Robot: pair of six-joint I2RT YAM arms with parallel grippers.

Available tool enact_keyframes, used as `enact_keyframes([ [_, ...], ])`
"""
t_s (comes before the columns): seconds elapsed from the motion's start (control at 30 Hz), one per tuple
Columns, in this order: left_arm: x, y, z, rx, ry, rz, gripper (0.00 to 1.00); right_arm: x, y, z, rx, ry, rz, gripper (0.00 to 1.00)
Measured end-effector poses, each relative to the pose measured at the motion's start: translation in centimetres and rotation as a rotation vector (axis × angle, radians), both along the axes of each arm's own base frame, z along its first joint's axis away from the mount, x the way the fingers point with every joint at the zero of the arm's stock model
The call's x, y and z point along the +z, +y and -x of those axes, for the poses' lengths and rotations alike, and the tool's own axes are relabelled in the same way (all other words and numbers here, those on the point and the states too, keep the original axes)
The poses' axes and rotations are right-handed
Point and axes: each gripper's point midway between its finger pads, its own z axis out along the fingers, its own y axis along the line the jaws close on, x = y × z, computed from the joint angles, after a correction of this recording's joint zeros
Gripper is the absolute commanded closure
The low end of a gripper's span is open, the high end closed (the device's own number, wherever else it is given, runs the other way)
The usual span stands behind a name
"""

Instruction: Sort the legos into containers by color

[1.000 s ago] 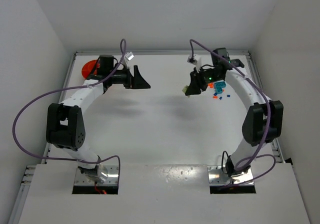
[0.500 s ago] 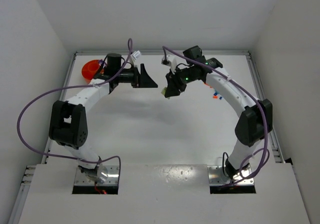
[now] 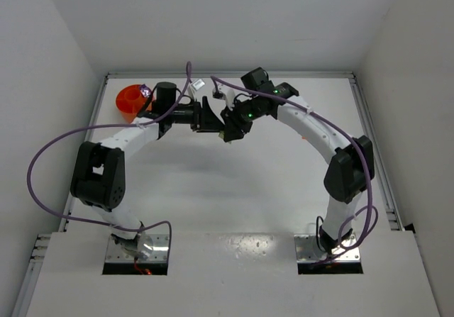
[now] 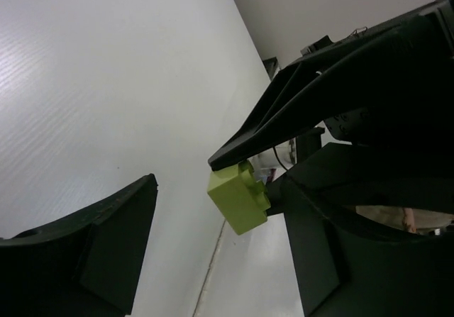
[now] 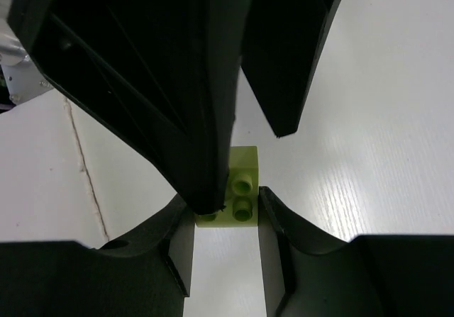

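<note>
A yellow-green lego (image 5: 242, 187) is pinched between the pads of my right gripper (image 5: 225, 202), which is shut on it. In the left wrist view the same lego (image 4: 237, 201) hangs between the two fingers of my left gripper (image 4: 220, 189), whose jaws stand apart on either side of it. One left finger (image 5: 177, 83) overlaps the brick's edge; the other (image 5: 291, 54) stands clear. From above, the left gripper (image 3: 211, 120) and right gripper (image 3: 229, 131) meet nose to nose at the back middle of the table. The orange bowl (image 3: 128, 98) sits at the back left corner.
The white table (image 3: 213, 189) has a raised rim (image 3: 369, 140) along its sides and back, with white walls close behind. Purple cables (image 3: 42, 161) loop off both arms. The right arm's white link (image 3: 319, 129) arches over the back right.
My right gripper has carried the lego leftwards from the back right to the middle. My left gripper has swung right to meet it, and its jaws have narrowed around the brick.
</note>
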Motion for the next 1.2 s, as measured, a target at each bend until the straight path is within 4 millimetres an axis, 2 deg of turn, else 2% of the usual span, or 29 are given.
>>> enact_keyframes([
  [0.27, -0.1, -0.7, 0.8, -0.024, 0.021, 0.022, 0.53, -0.3, 0.2, 0.0, -0.001, -0.031, 0.038, 0.95],
  [0.47, -0.2, -1.0, 1.2, -0.034, 0.038, 0.037, 0.6, -0.6, 0.0, 0.0, -0.005, -0.049, 0.077, 0.95],
  [0.53, -0.3, -1.0, 1.2, -0.031, 0.045, 0.041, 0.65, -0.6, -0.2, -0.1, -0.01, -0.057, 0.09, 0.95],
  [0.6, -0.3, -1.0, 1.2, -0.029, 0.049, 0.046, 0.75, -0.6, -0.2, -0.1, -0.014, -0.063, 0.101, 0.92],
  [0.67, -0.4, -1.1, 1.2, -0.027, 0.053, 0.049, 0.85, -0.7, -0.3, -0.2, -0.018, -0.068, 0.11, 0.8],
  [0.7, -0.4, -1.1, 1.1, -0.026, 0.052, 0.05, 0.86, -0.7, -0.3, -0.2, -0.02, -0.071, 0.113, 0.73],
  [0.73, -0.4, -1.1, 1.1, -0.026, 0.048, 0.051, 0.89, -0.7, -0.4, -0.3, -0.024, -0.074, 0.118, 0.59],
  [0.8, -0.4, -1.1, 1.0, -0.025, 0.043, 0.05, 0.9, -0.7, -0.4, -0.4, -0.032, -0.081, 0.123, 0.47],
  [0.83, -0.4, -0.9, 0.9, -0.021, 0.039, 0.049, 0.9, -0.7, -0.4, -0.5, -0.04, -0.083, 0.126, 0.45],
  [0.9, -0.8, -0.3, 0.8, -0.01, 0.039, 0.044, 0.9, -0.5, -0.8, -1.0, -0.059, -0.094, 0.128, 0.41],
  [0.97, -1.4, 0.9, 0.5, 0.02, 0.048, 0.036, 0.91, 0.0, -1.5, -1.7, -0.085, -0.117, 0.128, 0.41],
  [1.07, -2.1, 3.7, -0.6, 0.093, 0.065, 0.023, 0.93, 1.9, -3.3, -2.5, -0.139, -0.168, 0.11, 0.4],
  [1.2, -2.3, 8.3, -3.1, 0.207, 0.066, 0.006, 0.97, 4.5, -6.5, -2.9, -0.227, -0.235, 0.087, 0.37],
])
